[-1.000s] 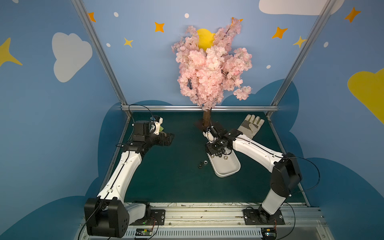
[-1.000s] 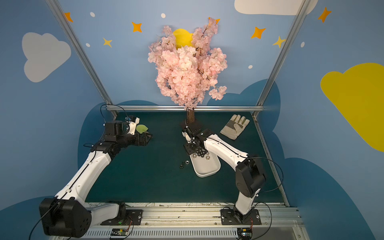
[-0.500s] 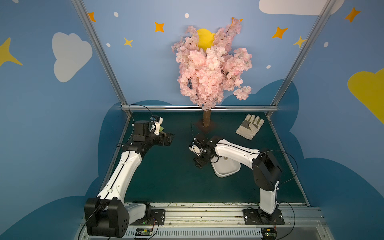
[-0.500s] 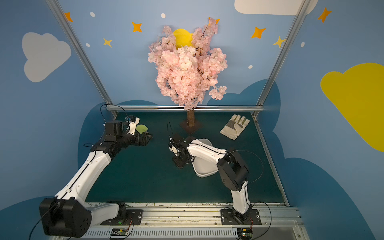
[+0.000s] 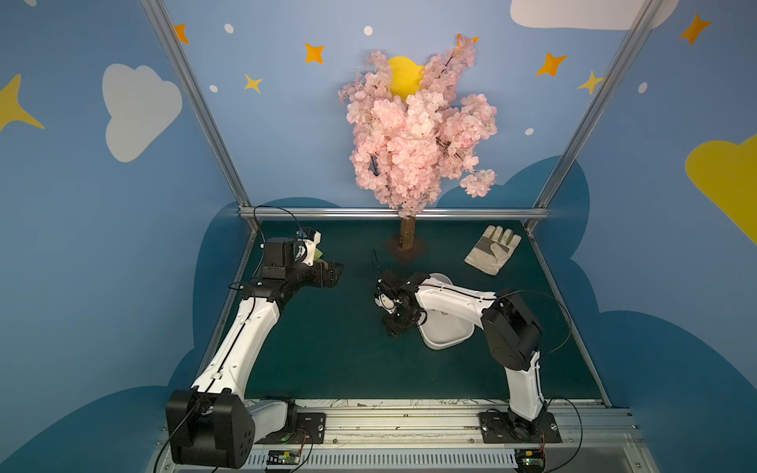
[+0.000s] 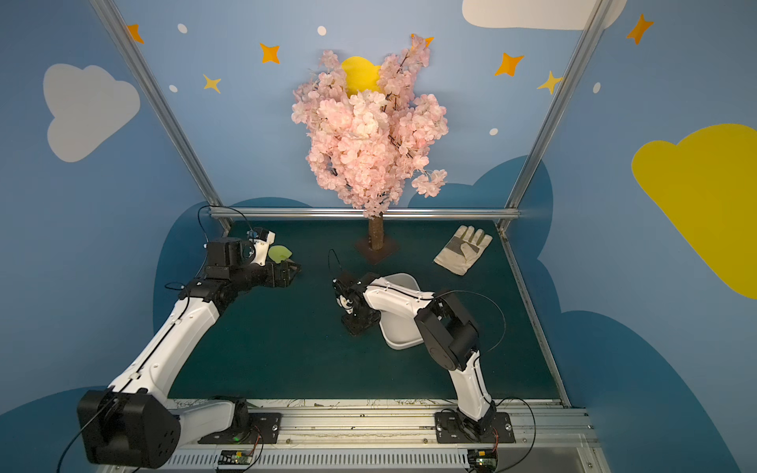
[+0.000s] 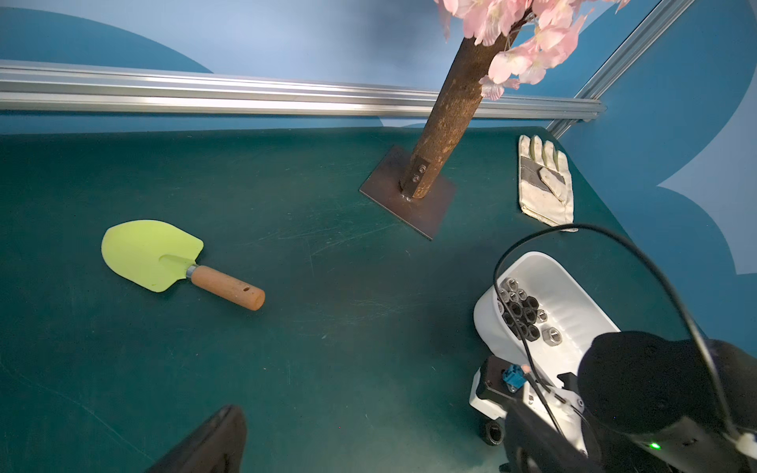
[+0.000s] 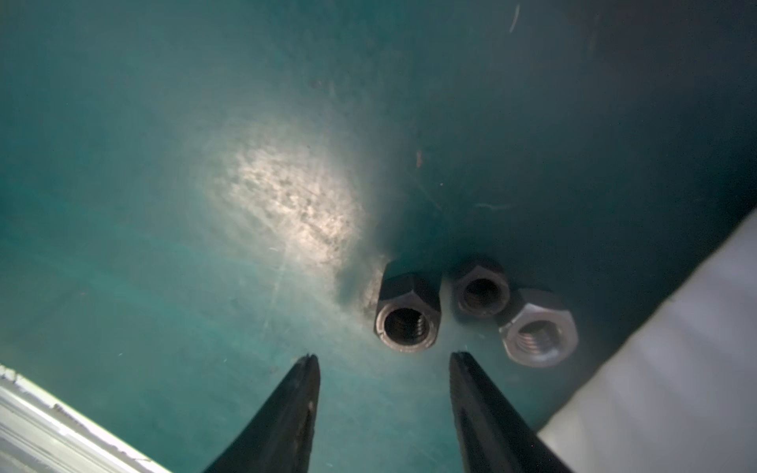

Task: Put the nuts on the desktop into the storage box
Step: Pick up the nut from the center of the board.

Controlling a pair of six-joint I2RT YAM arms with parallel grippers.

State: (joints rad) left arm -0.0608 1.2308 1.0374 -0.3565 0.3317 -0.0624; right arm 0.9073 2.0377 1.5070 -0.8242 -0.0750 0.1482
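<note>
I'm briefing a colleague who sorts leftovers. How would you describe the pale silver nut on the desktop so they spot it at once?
Find the white storage box on the green desktop. Outside its wall, ahead of the open right gripper, three nuts lie loose. The silver nut is nearest the box and pale; its two neighbours are dark.

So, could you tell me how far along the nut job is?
Done: a cluster of nuts lies in the box. In hand: the right gripper, open and empty, hangs by three loose nuts on the desktop. Left: those three, as far as shown.
</note>
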